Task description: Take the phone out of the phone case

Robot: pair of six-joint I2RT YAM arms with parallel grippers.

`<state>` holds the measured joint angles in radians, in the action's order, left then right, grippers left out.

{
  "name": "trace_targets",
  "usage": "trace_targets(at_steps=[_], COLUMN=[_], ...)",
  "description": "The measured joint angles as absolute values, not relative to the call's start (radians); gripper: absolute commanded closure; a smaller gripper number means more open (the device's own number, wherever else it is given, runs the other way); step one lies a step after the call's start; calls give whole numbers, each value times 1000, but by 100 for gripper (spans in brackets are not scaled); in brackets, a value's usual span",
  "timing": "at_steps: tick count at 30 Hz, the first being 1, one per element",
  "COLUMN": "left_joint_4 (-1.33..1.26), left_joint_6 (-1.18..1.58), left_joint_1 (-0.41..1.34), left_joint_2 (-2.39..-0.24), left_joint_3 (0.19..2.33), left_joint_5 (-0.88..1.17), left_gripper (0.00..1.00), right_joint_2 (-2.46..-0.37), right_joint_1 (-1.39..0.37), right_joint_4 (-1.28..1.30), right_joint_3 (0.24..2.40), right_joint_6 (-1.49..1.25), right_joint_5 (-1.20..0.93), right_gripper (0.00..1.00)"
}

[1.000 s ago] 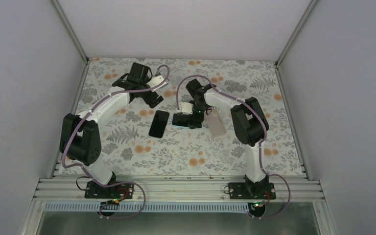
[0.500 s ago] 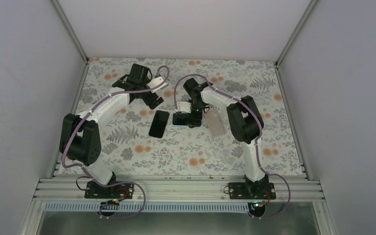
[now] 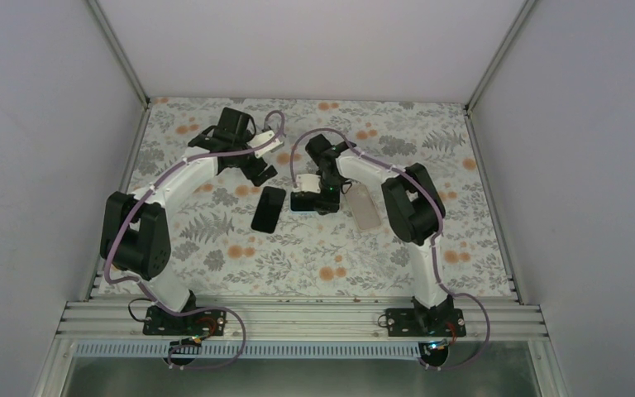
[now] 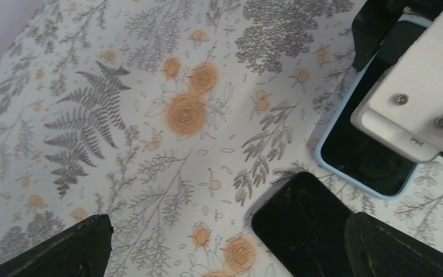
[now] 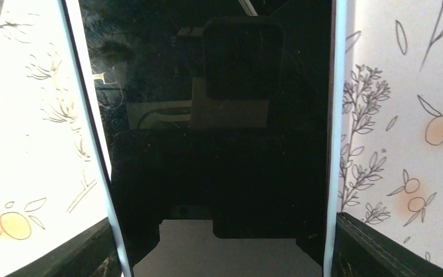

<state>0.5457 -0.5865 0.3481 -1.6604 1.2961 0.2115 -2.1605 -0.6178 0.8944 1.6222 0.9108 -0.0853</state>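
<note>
Right gripper [image 5: 222, 234] is pointing straight down over the phone [image 5: 219, 115], with its two fingers [image 5: 95, 251] standing wide on either side of the long edges. Whether they are pressing on those sides I cannot tell. The phone is lying screen up inside its pale blue case [image 4: 319, 151], near the middle of the floral worktop [image 3: 463, 240] and a little toward the far edge. A black phone [image 3: 268, 208] with no case is lying just beside it, on the side toward the left edge. A beige slab [image 3: 365, 207] is lying near it on the side toward the right edge. Left gripper [image 4: 231, 248] is hovering above the worktop by the black phone's far end — jaws spread wide, holding nothing.
</note>
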Motion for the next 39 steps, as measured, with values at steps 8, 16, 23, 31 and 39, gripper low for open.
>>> trace_targets(at_steps=[8,16,23,31,39], left_joint_4=[684,871,974,1031,1065], left_joint_6=[-554,-523,-468,-430,-413], left_joint_1=[297,252,242,236,228], left_joint_2=[-1733,-1933,-2048,-2095,-2127], left_joint_3=[1438,1631,1733,1806,1816], left_joint_5=[405,624,749,876,953], left_gripper=[0,0,0,8,36], right_joint_2=[-2112,-2005,-1951,-1970,-1978], right_joint_1=[-632,-633,-634,-634,-635], right_joint_4=[849,816,780,767,728], right_joint_3=[1551,1519,1557,1655,1698], right_joint_6=[890,831,777,720,686], right_joint_5=[-86,-103,-100,-91,-84], right_gripper=[35,35,35,37,37])
